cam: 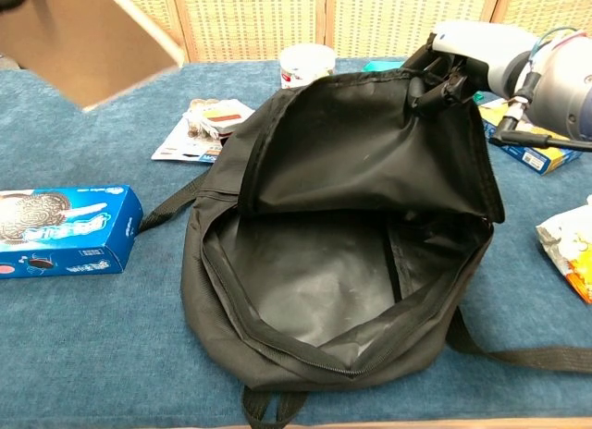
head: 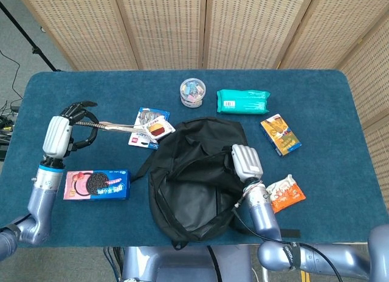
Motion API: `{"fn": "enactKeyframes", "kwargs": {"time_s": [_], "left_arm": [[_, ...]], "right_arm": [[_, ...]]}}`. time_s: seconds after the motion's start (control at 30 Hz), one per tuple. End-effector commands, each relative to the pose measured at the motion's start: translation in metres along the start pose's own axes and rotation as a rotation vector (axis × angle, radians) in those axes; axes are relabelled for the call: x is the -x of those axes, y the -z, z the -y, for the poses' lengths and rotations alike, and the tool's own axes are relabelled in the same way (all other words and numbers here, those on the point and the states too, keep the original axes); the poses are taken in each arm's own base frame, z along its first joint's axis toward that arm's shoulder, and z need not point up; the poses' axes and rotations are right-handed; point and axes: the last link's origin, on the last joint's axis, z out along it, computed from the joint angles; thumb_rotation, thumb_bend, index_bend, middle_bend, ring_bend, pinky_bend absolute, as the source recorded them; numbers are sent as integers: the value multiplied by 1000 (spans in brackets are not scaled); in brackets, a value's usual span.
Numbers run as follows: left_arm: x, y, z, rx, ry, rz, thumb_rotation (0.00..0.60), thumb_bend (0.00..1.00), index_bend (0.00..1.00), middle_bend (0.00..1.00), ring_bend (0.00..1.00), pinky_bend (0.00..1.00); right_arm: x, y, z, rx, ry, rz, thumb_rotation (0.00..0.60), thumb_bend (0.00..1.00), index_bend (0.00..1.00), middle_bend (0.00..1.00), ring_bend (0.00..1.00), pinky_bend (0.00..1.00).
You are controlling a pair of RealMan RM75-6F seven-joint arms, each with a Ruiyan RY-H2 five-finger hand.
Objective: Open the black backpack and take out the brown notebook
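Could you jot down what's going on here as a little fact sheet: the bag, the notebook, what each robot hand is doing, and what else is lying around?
bag: black fabric backpack, unzipped, flap raised, inside looks empty
notebook: brown spiral notebook, out of the bag, in the air over the table's left side
left robot hand: holds the notebook
right robot hand: grips the flap's top edge
surface: blue cloth table
nearby: blue cookie box, orange snack packet
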Motion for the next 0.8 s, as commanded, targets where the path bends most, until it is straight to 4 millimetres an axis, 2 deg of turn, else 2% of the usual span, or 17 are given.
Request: {"fn": "enactKeyframes", "kwargs": {"time_s": [0.03, 0.07, 0.13, 0.2, 0.23, 0.3, 0.37, 0.4, 0.47, 0.63, 0.67, 0.7, 0.8], "left_arm": [[-3, 5, 2, -72, 95, 27, 600, 33, 5, 0, 0, 0], [-6, 7, -2, -67, 104, 27, 600, 4, 0, 0, 0, 0], [-13, 9, -9, -43, 111, 14, 600, 0, 0, 0, 0, 0], [-20, 13, -17, -21, 121, 3, 600, 0, 0, 0, 0, 0], [-24, 15, -20, -12, 118, -6, 600, 0, 0, 0, 0, 0], [-30, 18, -22, -4, 109, -17, 600, 0, 0, 0, 0, 0], [-35, 20, -23, -5, 96, -26, 600, 0, 0, 0, 0, 0], [-39, 23, -21, -12, 68, -35, 600, 0, 0, 0, 0, 0], [-44, 32, -17, -28, 26, -33, 600, 0, 0, 0, 0, 0], [-48, 46, -9, -68, -31, -29, 600, 12, 0, 0, 0, 0], [-49, 53, -4, -93, -53, -24, 600, 18, 0, 0, 0, 0], [-54, 69, 7, -148, -92, -18, 600, 29, 0, 0, 0, 0], [-62, 90, 11, -186, -117, -24, 600, 46, 0, 0, 0, 0]], "right_arm": [[1, 5, 1, -37, 14, 24, 600, 783, 623, 656, 604, 617], [0, 8, 0, -56, 22, 33, 600, 759, 622, 630, 590, 617], [1, 15, -1, -104, 60, 69, 600, 635, 588, 537, 523, 602], [-4, 24, -6, -152, 111, 103, 600, 315, 475, 349, 353, 482], [-7, 28, -8, -173, 144, 105, 600, 250, 446, 307, 309, 440], [-14, 37, -14, -212, 219, 88, 600, 72, 352, 171, 159, 296], [-22, 44, -18, -258, 313, 43, 600, 7, 310, 109, 78, 213], [-33, 51, -23, -312, 422, -20, 600, 0, 300, 93, 49, 184], [-47, 65, -33, -388, 540, -110, 600, 0, 300, 85, 26, 165], [-66, 77, -52, -457, 662, -200, 600, 0, 300, 85, 16, 158], [-74, 80, -61, -471, 707, -232, 600, 0, 300, 85, 14, 157], [-90, 84, -78, -453, 781, -292, 600, 0, 300, 82, 12, 156], [-107, 91, -104, -450, 852, -359, 600, 0, 299, 67, 3, 152]]}}
